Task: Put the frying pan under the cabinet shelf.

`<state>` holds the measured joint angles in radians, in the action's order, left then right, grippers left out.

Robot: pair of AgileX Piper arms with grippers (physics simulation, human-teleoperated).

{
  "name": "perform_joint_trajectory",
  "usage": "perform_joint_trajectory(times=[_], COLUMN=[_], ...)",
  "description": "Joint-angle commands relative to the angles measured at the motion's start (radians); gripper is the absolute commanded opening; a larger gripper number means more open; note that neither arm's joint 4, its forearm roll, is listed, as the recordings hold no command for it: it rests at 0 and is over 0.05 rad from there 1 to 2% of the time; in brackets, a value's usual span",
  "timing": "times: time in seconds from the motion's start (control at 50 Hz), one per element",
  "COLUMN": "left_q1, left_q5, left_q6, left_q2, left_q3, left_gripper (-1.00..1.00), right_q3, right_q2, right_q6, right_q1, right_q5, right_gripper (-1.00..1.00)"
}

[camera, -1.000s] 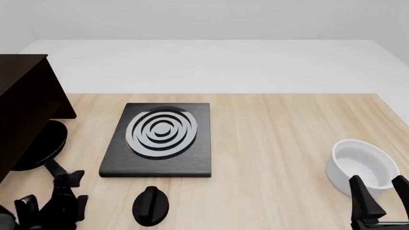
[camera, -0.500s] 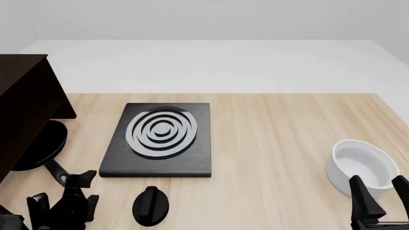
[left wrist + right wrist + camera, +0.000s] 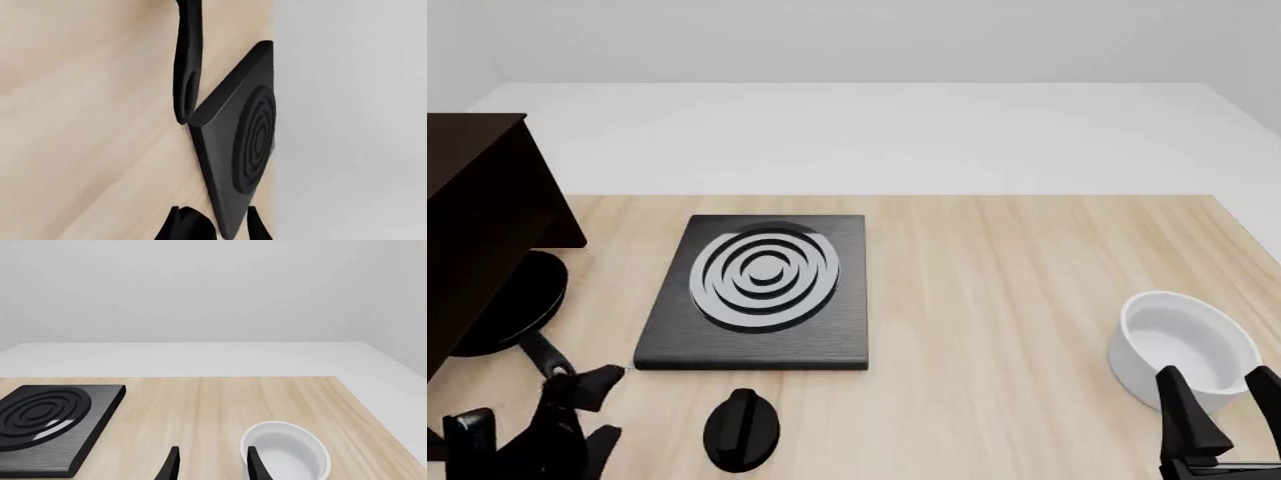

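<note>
Black pan: frying pan at the table's 9 o'clock edge, body mostly tucked into the open space beneath the cabinet shelf; handle poking out toward 5 o'clock.
Placement reason: judged nearly home, round part already sheltered, only the handle outside.
Left gripper: just short of the handle tip, at the table's 7 o'clock; fingers apart, clamped on nothing; handle running free across the wood in the wrist view.
Stove plate: at 3 o'clock of the pan, apart from it.
Knob disc: beside the left gripper, untouched.
Right gripper: parked at 5 o'clock, fingers spread, just beside the white bowl; idle, likely kept clear of the work.
</note>
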<state>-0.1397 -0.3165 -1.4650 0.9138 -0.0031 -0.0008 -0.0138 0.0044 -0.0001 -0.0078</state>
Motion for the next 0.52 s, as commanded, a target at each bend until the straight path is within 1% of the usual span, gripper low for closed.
perform_joint_trajectory(times=[0.02,0.04,0.06,0.08,0.1,0.12,0.14,0.18,0.2,0.22,0.24,0.26,0.3,0.32,0.34,0.36,0.38,0.4,0.42,0.44,0.46,0.48,0.5,0.52], left_q1=[0.031,0.031,0.064,0.064,0.114,0.114,0.1,0.1,0.034,0.051,0.051,0.071,0.071,0.045,0.039,0.039,0.051,0.051,0.042,0.042,0.032,0.032,0.041,0.041], left_q5=[0.885,0.885,0.865,0.865,0.936,0.938,0.977,0.978,0.961,0.978,0.979,1.01,1.01,1.014,1.036,1.037,1.042,1.042,1.02,1.019,0.999,0.999,1.0,1.001], left_q6=[0.275,0.275,0.376,0.376,0.513,0.513,0.604,0.605,0.543,0.59,0.59,0.668,0.668,0.68,0.79,0.79,0.894,0.894,0.922,0.922,0.887,0.887,0.997,0.997], left_q2=[-0.914,-0.914,-0.914,-0.914,-0.914,-0.914,-0.914,-0.914,-0.914,-0.914,-0.914,-0.914,-0.914,-0.914,-0.914,-0.914,-0.914,-0.914,-0.914,-0.914,-0.914,-0.914,-0.914,-0.914], left_q3=[0.003,0.003,-0.016,-0.015,-0.132,-0.133,-0.197,-0.198,-0.162,-0.181,-0.181,-0.235,-0.236,-0.26,-0.343,-0.344,-0.373,-0.373,-0.358,-0.357,-0.322,-0.322,-0.366,-0.366], left_gripper=[1.0,1.0,1.0,1.0,1.0,1.0,1.0,1.0,1.0,1.0,1.0,1.0,1.0,1.0,1.0,1.0,1.0,1.0,1.0,1.0,1.0,1.0,1.0,1.0], right_q3=[0.0,0.0,0.0,0.0,0.0,0.0,0.0,0.0,0.0,0.0,0.0,0.0,0.0,0.0,0.0,0.0,0.0,0.0,0.0,0.0,0.0,0.0,0.0,0.0], right_q2=[0.0,0.0,0.001,0.001,0.0,0.0,0.0,0.0,0.0,0.0,0.0,0.0,0.0,0.0,0.0,0.0,0.0,0.0,0.0,0.0,0.0,0.0,0.001,0.001], right_q6=[0.0,0.0,0.0,0.0,0.0,0.0,0.0,0.0,0.0,0.0,0.0,0.0,0.0,0.0,0.0,0.0,0.0,0.0,0.0,0.0,0.0,0.0,0.0,0.0], right_q1=[0.0,0.0,0.0,0.0,0.0,0.0,0.0,0.0,0.0,0.0,0.0,0.0,0.0,0.0,0.0,0.0,0.0,0.0,0.0,0.0,0.0,0.0,0.0,0.0], right_q5=[0.0,0.0,0.0,0.0,0.0,0.0,0.0,0.0,0.0,0.0,0.0,0.0,0.0,0.0,0.0,0.0,0.0,0.0,0.0,0.0,0.0,0.0,0.0,0.0], right_gripper=[1.0,1.0,1.0,1.0,1.0,1.0,1.0,1.0,1.0,1.0,1.0,1.0,1.0,1.0,1.0,1.0,1.0,1.0,1.0,1.0,1.0,1.0,1.0,1.0])
